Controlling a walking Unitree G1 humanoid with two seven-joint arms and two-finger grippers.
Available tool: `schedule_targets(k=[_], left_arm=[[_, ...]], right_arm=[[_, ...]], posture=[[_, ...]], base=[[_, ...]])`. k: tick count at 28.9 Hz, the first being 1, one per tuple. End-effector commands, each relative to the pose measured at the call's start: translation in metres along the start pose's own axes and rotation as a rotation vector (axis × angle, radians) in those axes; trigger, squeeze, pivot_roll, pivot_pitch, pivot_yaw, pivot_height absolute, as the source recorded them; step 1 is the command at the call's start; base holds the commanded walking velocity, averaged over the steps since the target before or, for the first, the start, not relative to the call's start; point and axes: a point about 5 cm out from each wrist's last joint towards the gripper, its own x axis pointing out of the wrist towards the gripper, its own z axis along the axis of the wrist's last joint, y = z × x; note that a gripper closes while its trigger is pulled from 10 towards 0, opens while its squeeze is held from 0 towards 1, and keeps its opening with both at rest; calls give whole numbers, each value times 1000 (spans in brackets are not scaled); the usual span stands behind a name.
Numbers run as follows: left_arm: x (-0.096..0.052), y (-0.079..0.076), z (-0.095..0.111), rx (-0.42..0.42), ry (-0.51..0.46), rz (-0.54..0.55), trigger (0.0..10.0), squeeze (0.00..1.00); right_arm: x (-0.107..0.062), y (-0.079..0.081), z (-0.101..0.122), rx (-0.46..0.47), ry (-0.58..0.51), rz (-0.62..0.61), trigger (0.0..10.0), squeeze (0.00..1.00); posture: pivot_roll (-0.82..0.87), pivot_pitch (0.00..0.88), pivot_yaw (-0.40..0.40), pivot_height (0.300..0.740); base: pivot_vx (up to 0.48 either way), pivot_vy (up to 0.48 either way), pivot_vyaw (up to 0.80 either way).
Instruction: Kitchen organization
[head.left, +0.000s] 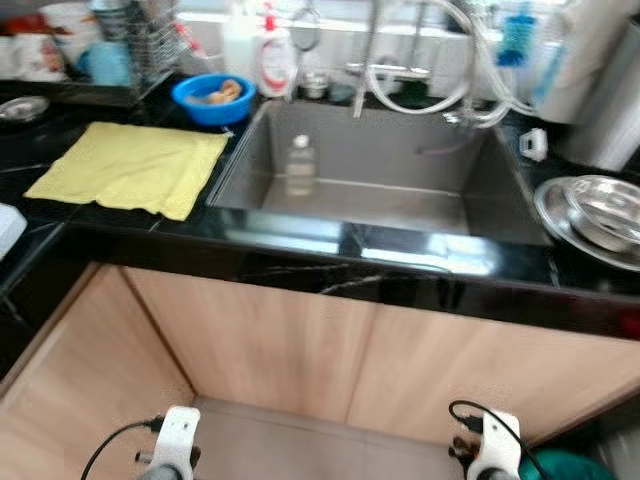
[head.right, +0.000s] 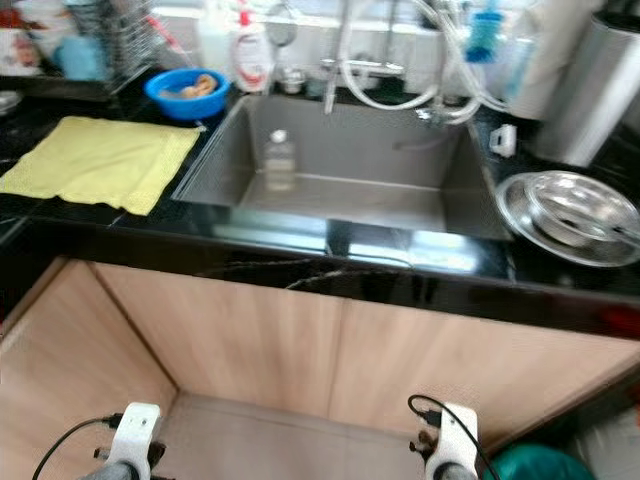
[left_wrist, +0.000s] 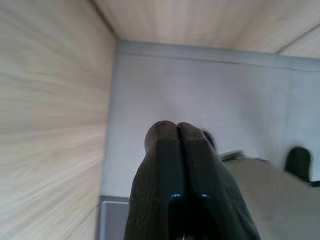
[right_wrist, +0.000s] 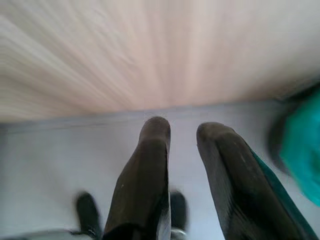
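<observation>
One bottle (head.left: 300, 165) upright in sink (head.left: 480, 205) | left end effector (left_wrist: 176, 131) pressed together | right end effector (right_wrist: 183, 131) spread

White wrist housings (head.left: 178, 432) w/ black cables; long black ribbed jaws.

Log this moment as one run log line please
stage: facing sink | bottle upright in sink | left pincer shut, empty, low | right pincer open, empty, low
</observation>
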Motion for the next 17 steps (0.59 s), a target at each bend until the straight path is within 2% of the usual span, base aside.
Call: schedule_targets(k=[1, 8, 11, 17], left_arm=[[2, -5, 7, 15, -14, -20, 10000, 0], [1, 0, 8, 6, -30, -14, 10000, 0], [0, 7, 7, 4, -29, -7, 10000, 0], [-1, 9, 5, 8, -19, -3, 10000, 0]], right_arm=[[-3, -10, -4, 3, 10, -29, 10000, 0], [-2, -11, -4, -9, 15, -31, 10000, 0], [-2, -11, -3, 3, 8, -37, 10000, 0], [-2, -11, -2, 14, 3, -38, 10000, 0]], posture=[[23, 0, -3, 740], [22, 0, -5, 740], [19, 0, -5, 740], [19, 0, -7, 740]], base=[[326, 0, 0], [0, 0, 0], [0, 0, 0], [0, 0, 0]])
